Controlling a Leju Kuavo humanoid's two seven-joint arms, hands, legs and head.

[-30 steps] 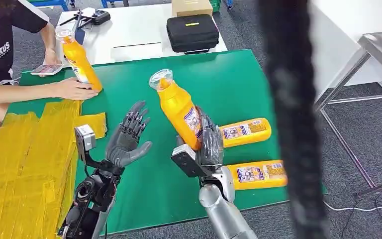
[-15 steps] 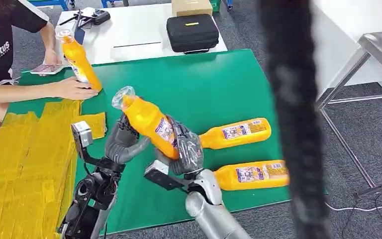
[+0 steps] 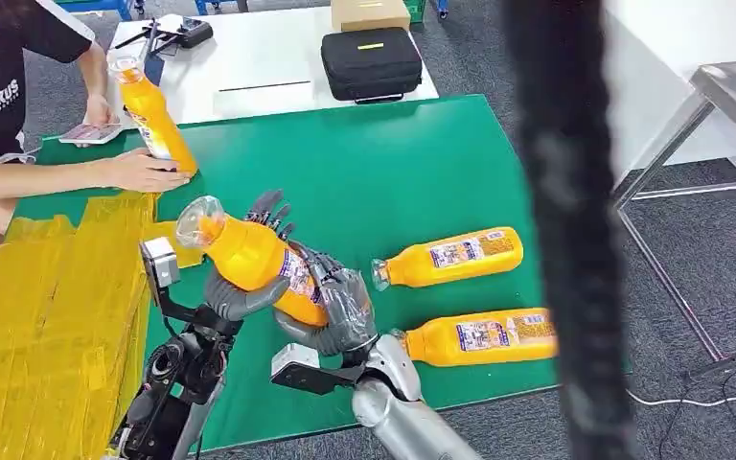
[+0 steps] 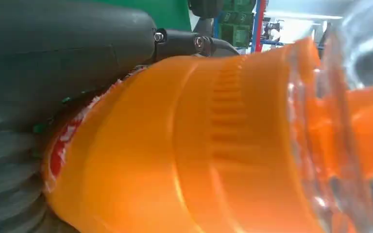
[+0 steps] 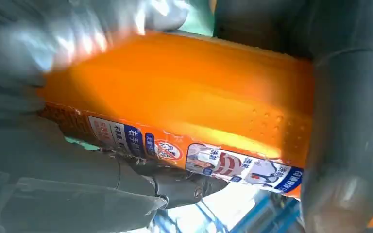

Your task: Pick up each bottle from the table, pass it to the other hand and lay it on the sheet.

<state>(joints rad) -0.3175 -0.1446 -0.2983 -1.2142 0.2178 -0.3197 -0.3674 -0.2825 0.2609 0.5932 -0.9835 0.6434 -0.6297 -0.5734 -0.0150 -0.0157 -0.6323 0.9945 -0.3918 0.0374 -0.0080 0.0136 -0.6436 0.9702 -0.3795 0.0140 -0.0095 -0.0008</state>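
right now i see my right hand (image 3: 337,305) wrapped around the lower body of the orange bottle (image 3: 249,255), cap end tilted up toward the yellow sheet (image 3: 48,287). the bottle lies across my left hand's (image 3: 240,283) palm, whose fingers (image 3: 266,206) stand spread behind it.

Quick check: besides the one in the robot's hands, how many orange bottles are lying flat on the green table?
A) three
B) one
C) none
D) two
D: two orange bottles lie on their sides on the green table, to the right of the right hand. A third, by the person's hand, stands upright.
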